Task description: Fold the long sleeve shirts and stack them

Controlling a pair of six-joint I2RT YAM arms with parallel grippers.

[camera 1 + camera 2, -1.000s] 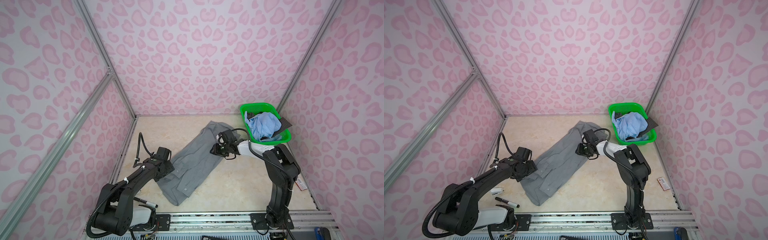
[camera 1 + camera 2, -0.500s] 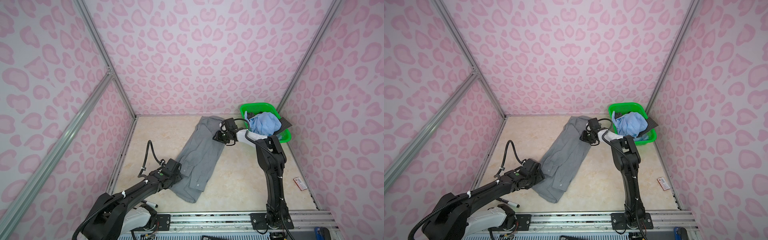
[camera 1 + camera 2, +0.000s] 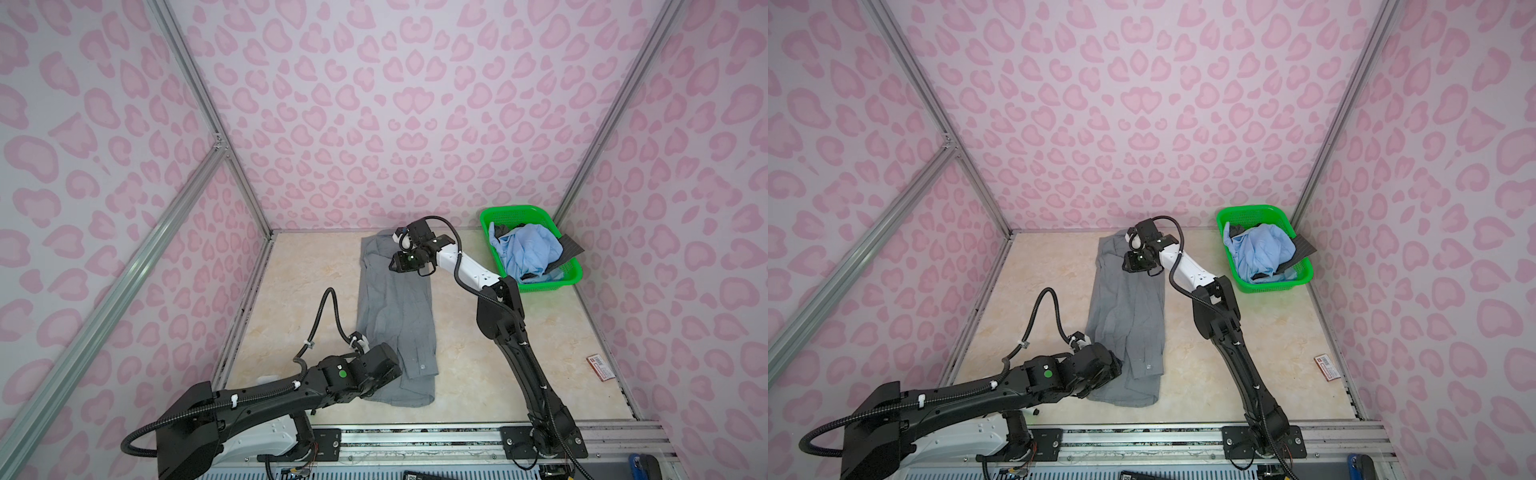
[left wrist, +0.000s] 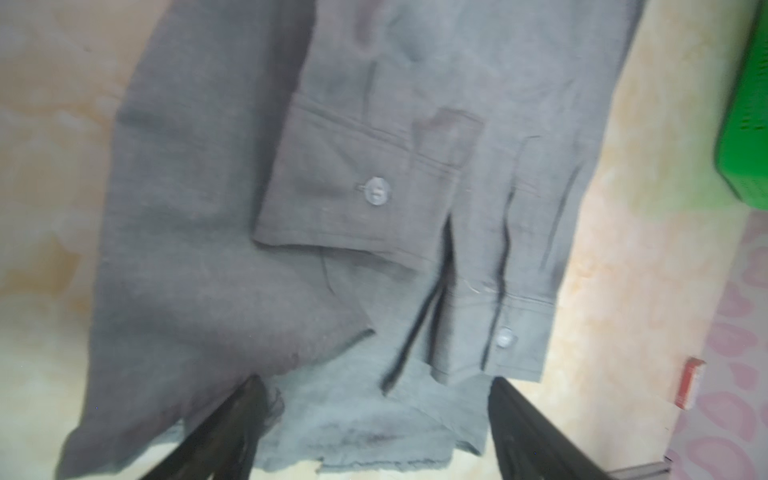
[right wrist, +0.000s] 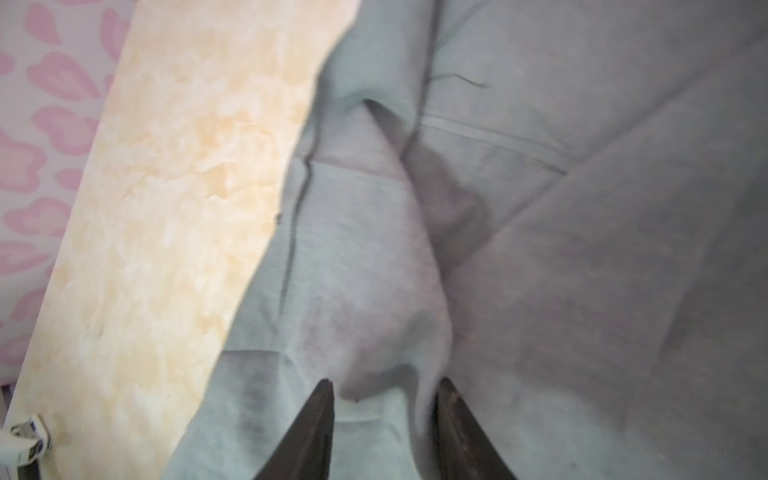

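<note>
**A:** Looking down in both top views, we see the grey shirt laid out as a long strip on the marbled beige surface. It runs from 12 o'clock to 6 o'clock.

**B:** And the green mesh basket sits at 2 o'clock, with a crumpled light blue shirt and a charcoal shirt inside.

**A:** From above we can't read either grip. The right wrist view fills that in. The right gripper, at the shirt's 12 o'clock end, has a raised fold of the thin cloth between part-open fingers.

**B:** The left wrist view shows us the left gripper at the 6 o'clock end. Its fingers are spread wide either side of the frayed hem and clamp nothing.

**A:** There we make out a stitched cuff and its pale round button.
</note>
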